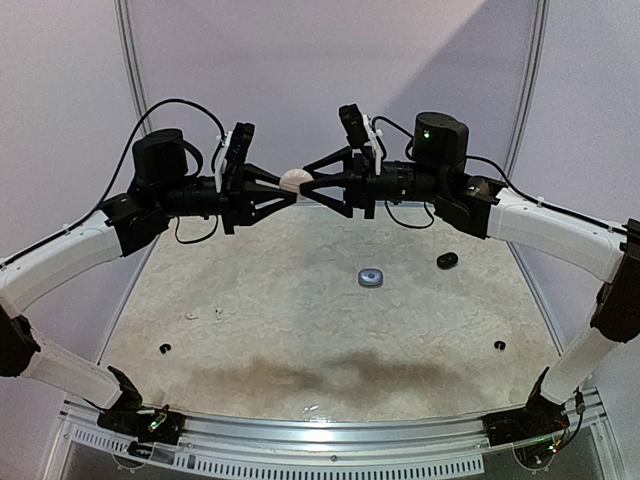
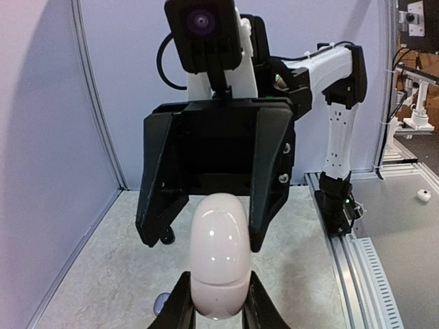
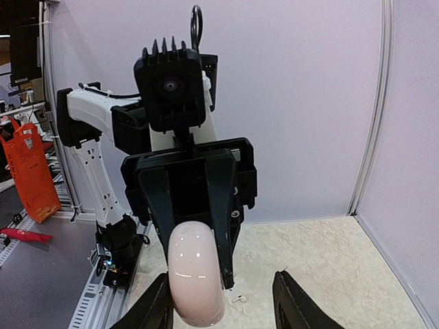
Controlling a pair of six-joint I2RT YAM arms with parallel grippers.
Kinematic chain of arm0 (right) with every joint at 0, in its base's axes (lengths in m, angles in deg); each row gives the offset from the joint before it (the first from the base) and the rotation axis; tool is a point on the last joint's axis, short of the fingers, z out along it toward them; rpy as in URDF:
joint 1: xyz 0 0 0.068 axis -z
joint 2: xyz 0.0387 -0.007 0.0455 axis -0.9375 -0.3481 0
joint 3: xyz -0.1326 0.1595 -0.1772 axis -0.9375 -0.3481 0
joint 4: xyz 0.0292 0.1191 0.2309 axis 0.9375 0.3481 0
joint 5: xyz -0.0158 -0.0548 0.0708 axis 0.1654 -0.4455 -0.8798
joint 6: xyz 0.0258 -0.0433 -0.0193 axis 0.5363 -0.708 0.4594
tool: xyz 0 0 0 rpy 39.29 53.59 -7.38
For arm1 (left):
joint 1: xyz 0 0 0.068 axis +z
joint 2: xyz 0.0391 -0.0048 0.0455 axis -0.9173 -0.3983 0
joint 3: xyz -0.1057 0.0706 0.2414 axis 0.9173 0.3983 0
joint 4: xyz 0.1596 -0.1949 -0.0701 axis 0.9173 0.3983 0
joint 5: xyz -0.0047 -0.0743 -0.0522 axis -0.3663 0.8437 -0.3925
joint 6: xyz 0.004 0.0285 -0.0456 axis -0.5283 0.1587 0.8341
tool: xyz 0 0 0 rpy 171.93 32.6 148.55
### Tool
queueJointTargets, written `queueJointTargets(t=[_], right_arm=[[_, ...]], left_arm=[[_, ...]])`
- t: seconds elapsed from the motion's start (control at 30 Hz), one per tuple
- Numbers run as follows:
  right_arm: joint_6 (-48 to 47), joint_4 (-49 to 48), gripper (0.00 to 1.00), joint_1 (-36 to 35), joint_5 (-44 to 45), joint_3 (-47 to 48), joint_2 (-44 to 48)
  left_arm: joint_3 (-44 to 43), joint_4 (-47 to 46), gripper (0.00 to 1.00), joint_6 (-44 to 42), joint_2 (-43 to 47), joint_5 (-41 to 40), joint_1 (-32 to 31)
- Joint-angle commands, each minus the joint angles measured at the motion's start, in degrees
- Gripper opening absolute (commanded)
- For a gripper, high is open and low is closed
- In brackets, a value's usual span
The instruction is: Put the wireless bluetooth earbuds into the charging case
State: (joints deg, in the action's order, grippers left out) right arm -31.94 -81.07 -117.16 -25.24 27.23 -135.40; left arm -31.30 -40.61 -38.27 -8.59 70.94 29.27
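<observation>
Tabletop (image 1: pixel 300 315) speckled beige, walls (image 1: pixel 300 60) lilac, case (image 1: pixel 294 180) aloft

Pale lilac partition walls (image 1: pixel 300 60), speckled beige tabletop (image 1: pixel 300 310), orange bag (image 3: pixel 27 168) beyond

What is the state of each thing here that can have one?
Pale pink case: closed, held in the air.
Left gripper: shut on that case.
Right gripper: open around that case.
Grey case: lying on the table, apparently closed.
Black case: lying on the table.
</observation>
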Motion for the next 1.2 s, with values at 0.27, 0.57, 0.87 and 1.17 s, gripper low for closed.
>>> queueJointTargets(t=[0.27,0.57,0.87,1.17], right_arm=[[-2.6,6.0,0.47,0.0,9.42,4.96,-1.78],[-2.45,7.94,0.46,0.07,10.03,5.43,-2.17],[-1.44,6.7,0.7,0.59,0.71,4.69,-0.48],[6.97,-4.74,0.84,2.35,0.27,-2.75,4.65]], left_arm=[[-2.41,11.46,0.0,-15.34,-0.03,-0.68,-3.0],[-2.52,11.07,0.0,-14.37,0.11,-0.31,-3.0],[-0.75,4.66,0.0,-1.3,0.14,-1.72,-2.47],[0.73,-4.08,0.0,8.35,0.43,-2.72,-2.31]])
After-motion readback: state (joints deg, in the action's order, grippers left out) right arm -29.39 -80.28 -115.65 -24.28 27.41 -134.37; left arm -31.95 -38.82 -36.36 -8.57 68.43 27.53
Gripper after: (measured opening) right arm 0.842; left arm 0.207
